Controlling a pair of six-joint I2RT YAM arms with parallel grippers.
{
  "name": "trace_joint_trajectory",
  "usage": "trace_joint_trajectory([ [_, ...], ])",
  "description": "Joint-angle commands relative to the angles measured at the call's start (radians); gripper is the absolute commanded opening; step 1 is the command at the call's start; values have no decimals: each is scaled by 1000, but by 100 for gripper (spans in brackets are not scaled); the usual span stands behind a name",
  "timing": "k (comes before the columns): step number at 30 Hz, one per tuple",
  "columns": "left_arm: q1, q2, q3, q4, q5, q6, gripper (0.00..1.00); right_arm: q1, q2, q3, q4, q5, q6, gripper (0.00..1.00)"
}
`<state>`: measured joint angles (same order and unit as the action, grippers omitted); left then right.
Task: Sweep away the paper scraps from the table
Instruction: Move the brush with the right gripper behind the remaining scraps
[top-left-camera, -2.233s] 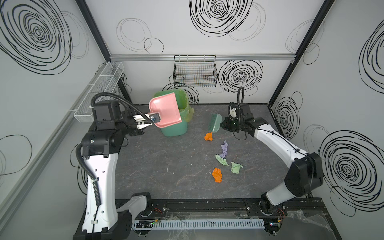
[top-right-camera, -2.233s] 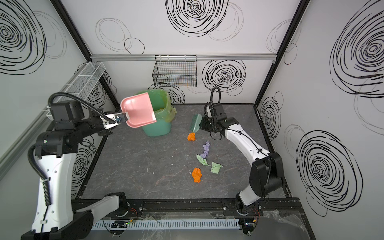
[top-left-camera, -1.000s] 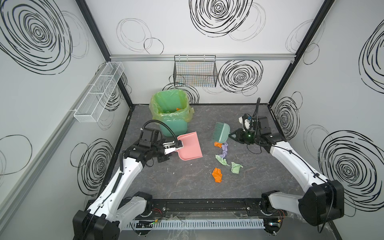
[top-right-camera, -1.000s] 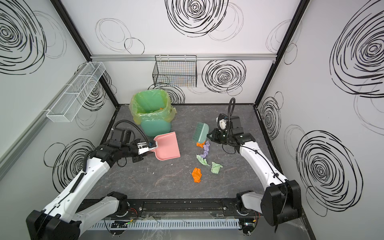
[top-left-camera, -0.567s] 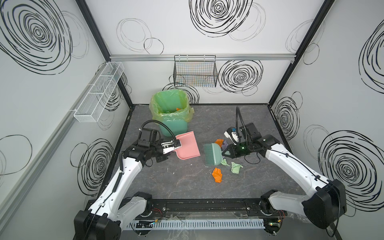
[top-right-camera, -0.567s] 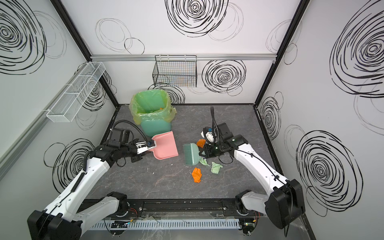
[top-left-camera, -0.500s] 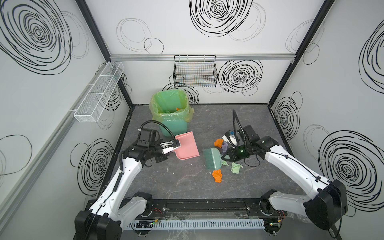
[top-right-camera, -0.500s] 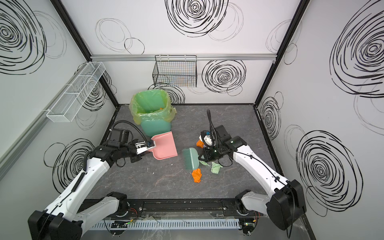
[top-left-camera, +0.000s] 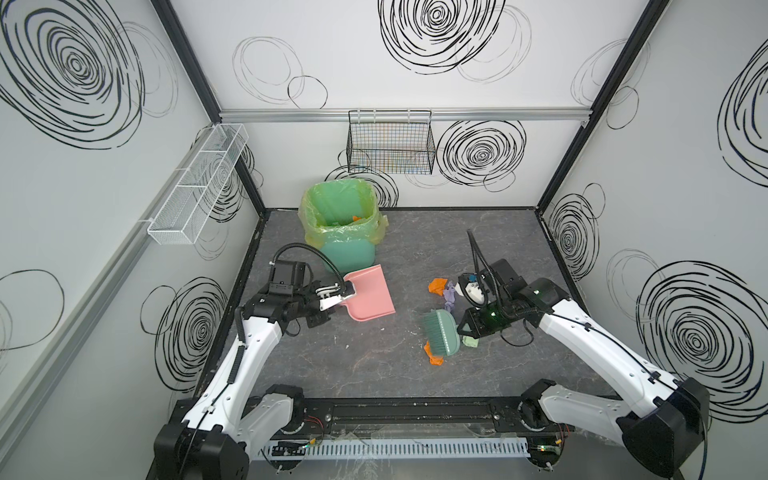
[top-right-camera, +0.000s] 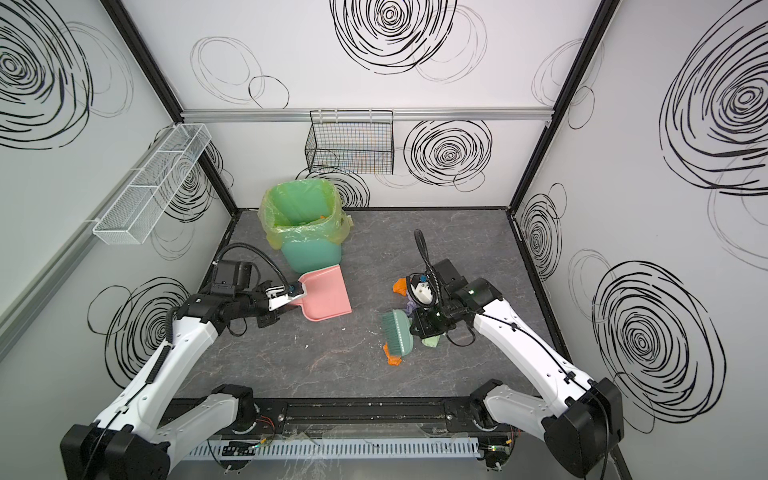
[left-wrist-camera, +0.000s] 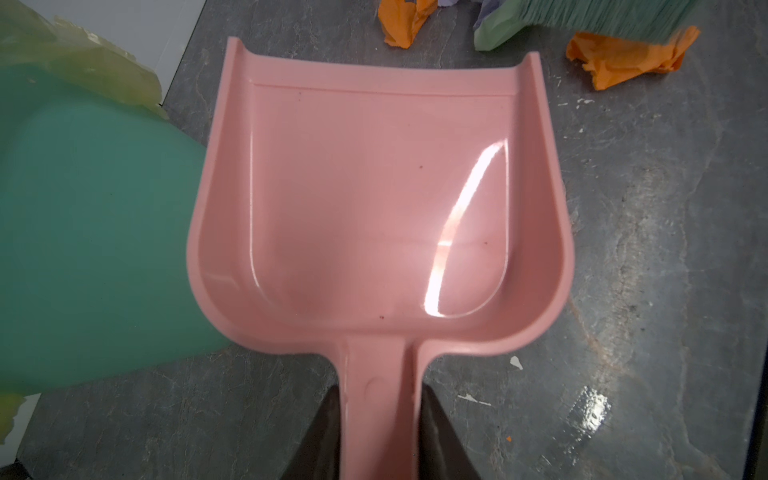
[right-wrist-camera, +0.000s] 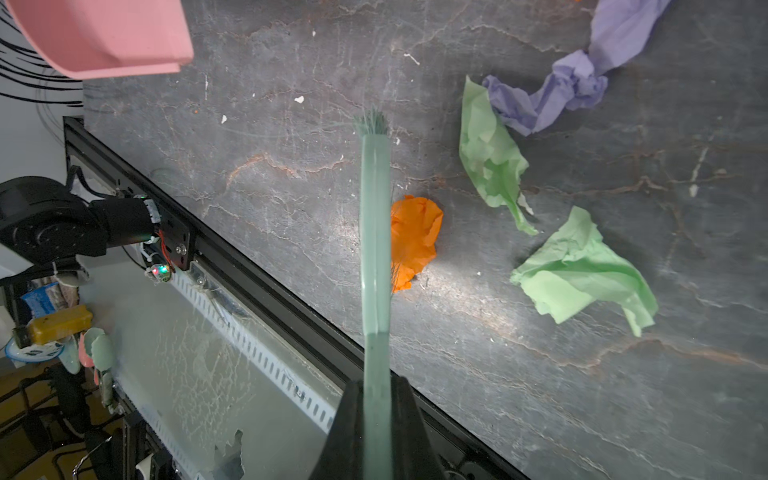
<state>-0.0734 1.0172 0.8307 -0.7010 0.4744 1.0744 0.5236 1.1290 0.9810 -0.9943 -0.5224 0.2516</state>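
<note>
Five paper scraps (right-wrist-camera: 582, 270) beside right gripper (right-wrist-camera: 376, 399) clamping one brush (right-wrist-camera: 375, 232), orange one half-hidden; left gripper (left-wrist-camera: 379, 399) clamps one dustpan (left-wrist-camera: 374, 187).

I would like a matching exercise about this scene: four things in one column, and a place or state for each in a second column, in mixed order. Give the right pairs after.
1 dustpan
2 brush
3 bin
4 lilac scrap

a held in the right gripper
b lies loose on the table
c held in the left gripper
d stands upright, open-topped

Pairs: 1-c, 2-a, 3-d, 4-b
</note>
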Motion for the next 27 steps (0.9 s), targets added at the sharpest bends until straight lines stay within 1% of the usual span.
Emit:
trace_joint_trajectory([
  [1, 20, -15, -17, 11, 50, 29, 0, 5, 14, -7, -19, 74, 9, 0],
  [5, 26, -17, -29, 10, 59, 29, 0, 4, 69, 10, 10, 129, 24, 0],
  [9, 30, -19, -45, 15, 61, 32, 0, 4, 150, 62, 8, 171, 27, 0],
  [18, 30, -5, -62, 26, 72, 26, 0, -16, 231, 137, 52, 247, 18, 0],
  [23, 13, 9, -73, 25, 74, 19, 0, -55, 240, 189, 63, 231, 1, 0],
  [27, -38, 8, -107, 45, 47, -5, 0, -83, 234, 232, 75, 191, -9, 0],
])
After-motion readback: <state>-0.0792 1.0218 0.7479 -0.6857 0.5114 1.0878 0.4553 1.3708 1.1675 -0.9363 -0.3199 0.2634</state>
